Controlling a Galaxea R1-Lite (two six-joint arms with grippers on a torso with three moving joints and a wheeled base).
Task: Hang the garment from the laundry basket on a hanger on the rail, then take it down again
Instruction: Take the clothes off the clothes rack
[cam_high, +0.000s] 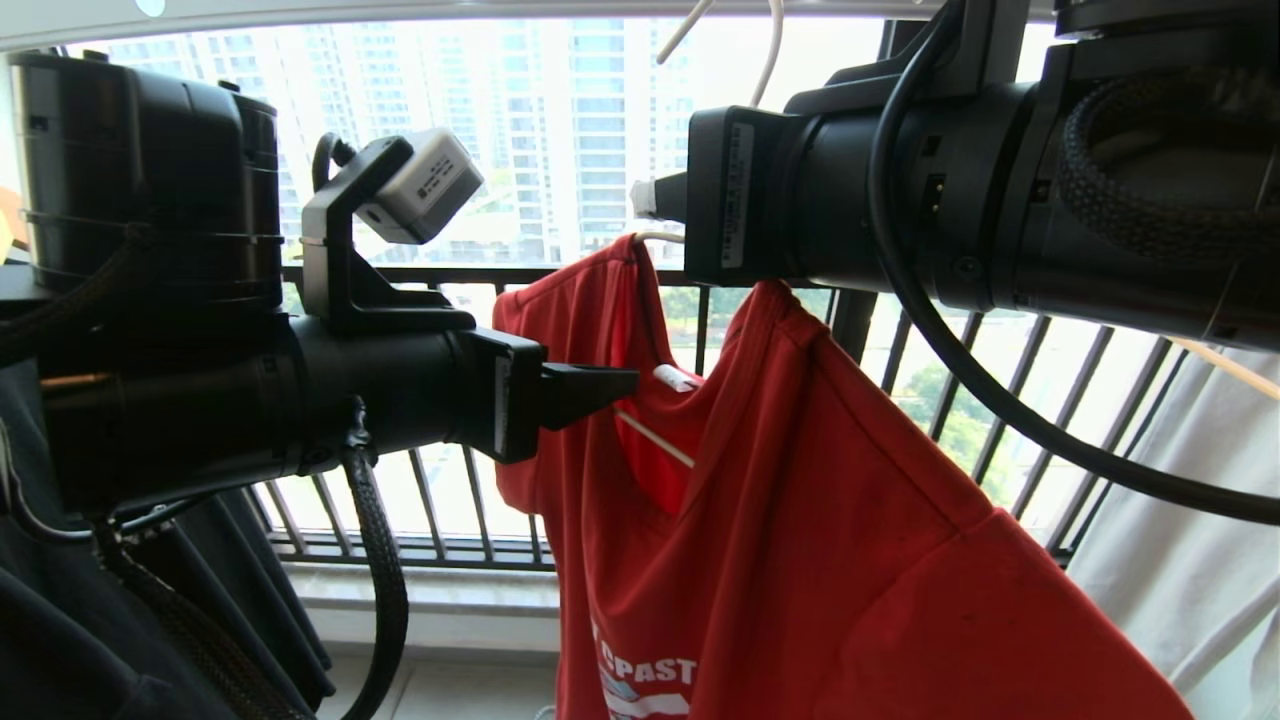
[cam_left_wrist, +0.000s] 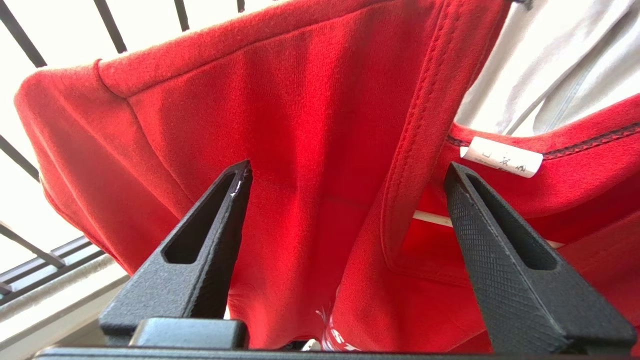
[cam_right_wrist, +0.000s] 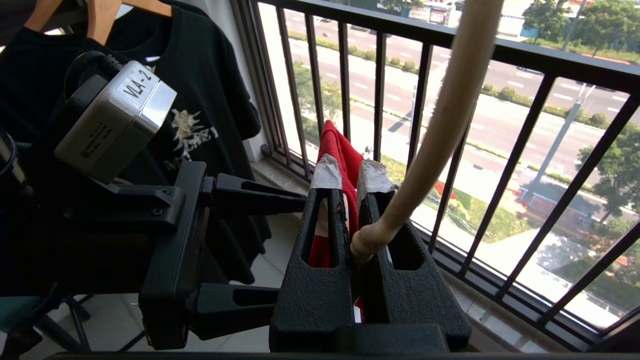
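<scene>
Garment (cam_high: 820, 520) red, white neck label (cam_high: 676, 378), draped unevenly

The red T-shirt (cam_high: 800, 520) hangs at the centre on a cream hanger (cam_high: 655, 438); the left gripper (cam_high: 600, 385) reaches in from nine o'clock. The right gripper (cam_high: 650, 198) sits at one o'clock, against the shirt's top edge.

Both arms are matte black cylinders trailing braided black cables (cam_high: 380, 560); a silver-grey camera box (cam_right_wrist: 115, 120) marked "VLA-2" sits at ten o'clock; white-taped fingertips (cam_right_wrist: 326, 172).
</scene>
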